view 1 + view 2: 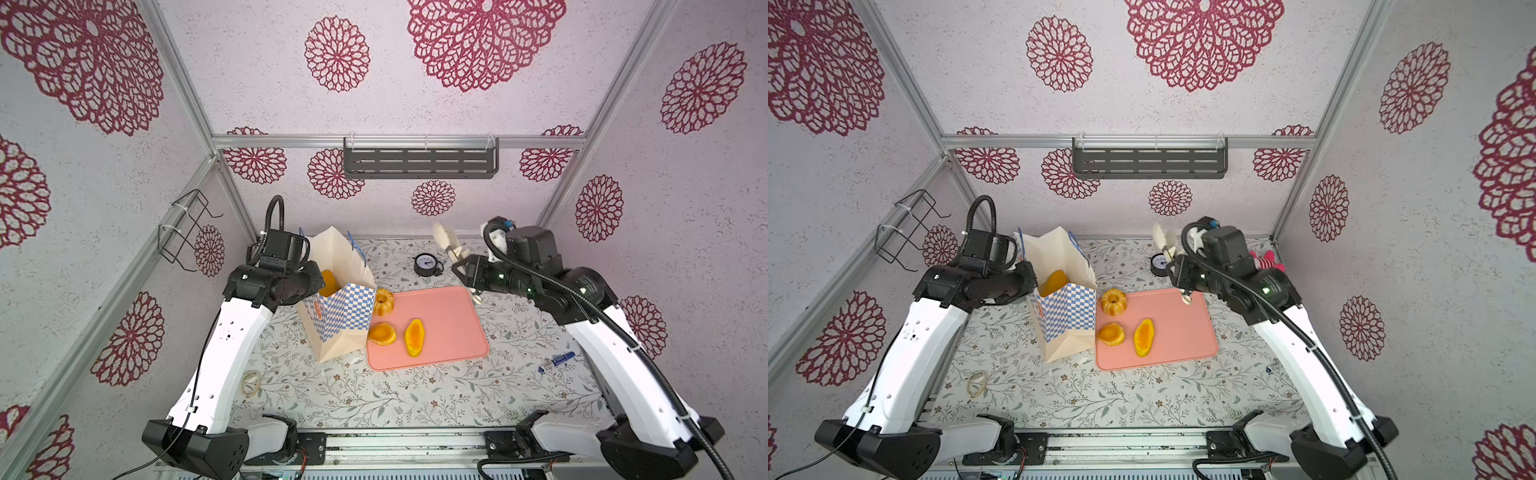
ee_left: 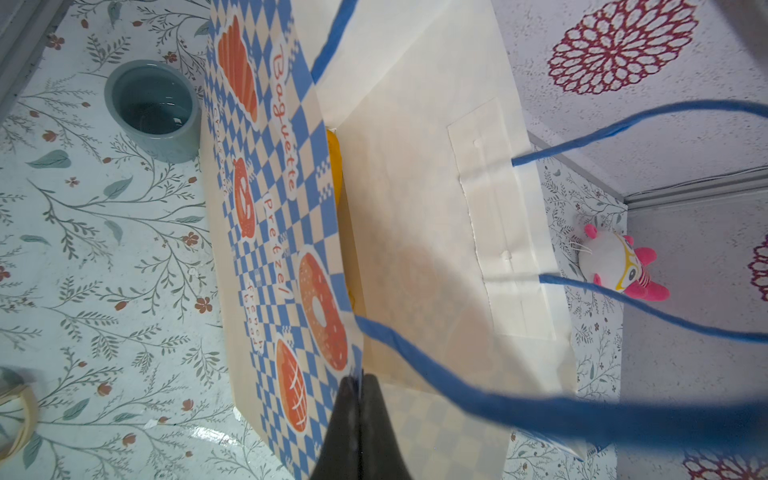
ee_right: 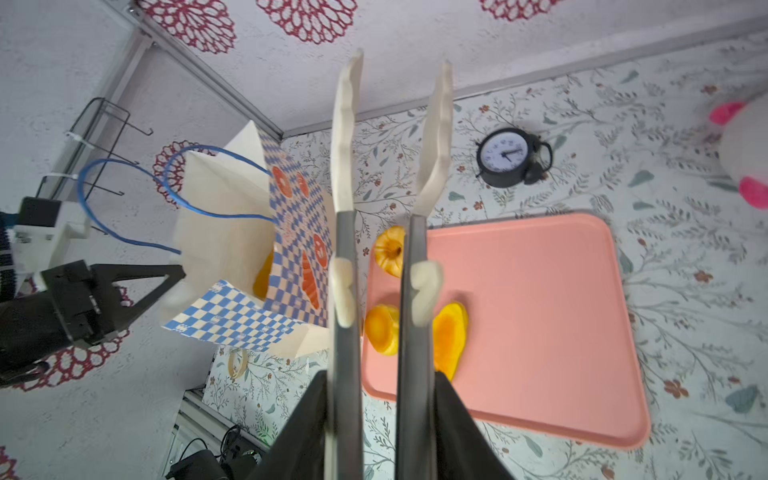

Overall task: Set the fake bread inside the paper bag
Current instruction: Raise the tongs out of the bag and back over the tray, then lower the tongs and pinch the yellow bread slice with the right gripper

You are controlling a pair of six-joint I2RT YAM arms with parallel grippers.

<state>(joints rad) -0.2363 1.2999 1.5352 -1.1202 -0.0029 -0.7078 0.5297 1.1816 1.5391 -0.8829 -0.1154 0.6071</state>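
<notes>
The job is partly done. At least one yellow piece (image 1: 329, 282) of the fake bread already sits inside the paper bag (image 1: 338, 316), showing through the open mouth in both top views; whatever lies deeper in the bag is hidden. Three pieces are left on the pink tray (image 1: 449, 328), which lies on the desk (image 1: 374, 395): a ring cake (image 1: 383, 302) at the tray's edge, touching or just beside the bag, then a bun (image 1: 382, 333) and a long loaf (image 1: 414, 336) side by side nearer the front. The left end effector (image 2: 357, 399) is clenched on the rim of the bag and holds its mouth open. The right end effector (image 1: 463, 268) is clamped around a pair of tongs (image 1: 451, 247), whose cream tips stand apart with nothing between them. It hovers above the tray's far right corner, and the tongs point up and back toward the rear wall, near the clock (image 1: 426, 264). The three pieces lie across the tray from it, on the bag's side, well apart from the tong tips. By my reading, the next pick calls for the tongs to swing down toward one of them.
</notes>
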